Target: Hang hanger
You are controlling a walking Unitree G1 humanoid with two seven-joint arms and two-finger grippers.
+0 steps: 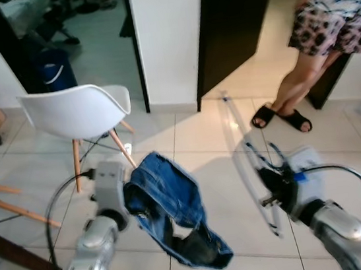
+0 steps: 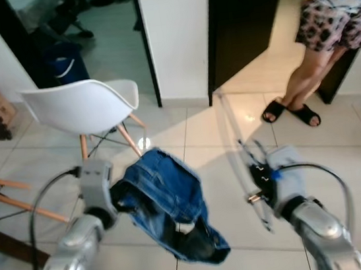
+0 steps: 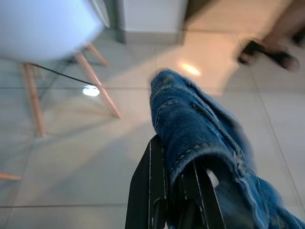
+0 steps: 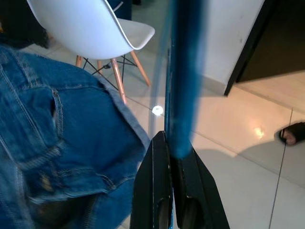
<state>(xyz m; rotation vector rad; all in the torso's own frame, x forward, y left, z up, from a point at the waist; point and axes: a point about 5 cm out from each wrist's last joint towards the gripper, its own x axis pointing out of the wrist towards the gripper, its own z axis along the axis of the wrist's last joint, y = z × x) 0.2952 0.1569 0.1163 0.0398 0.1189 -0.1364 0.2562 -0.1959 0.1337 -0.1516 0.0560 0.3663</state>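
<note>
Wrist views: left pincer [image 3: 174, 191] pinches denim shorts [image 3: 200, 133]; right pincer [image 4: 174, 157] pinches hanger [image 4: 183, 71].

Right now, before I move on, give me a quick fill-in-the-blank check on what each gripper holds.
1. The left gripper is shut on a piece of blue ____ clothing.
2. The right gripper is shut on a blue ____.
3. The white chair stands on the robot's ____ side.
4. The person stands in black ____.

Missing words: denim; hanger; left; sandals
</note>
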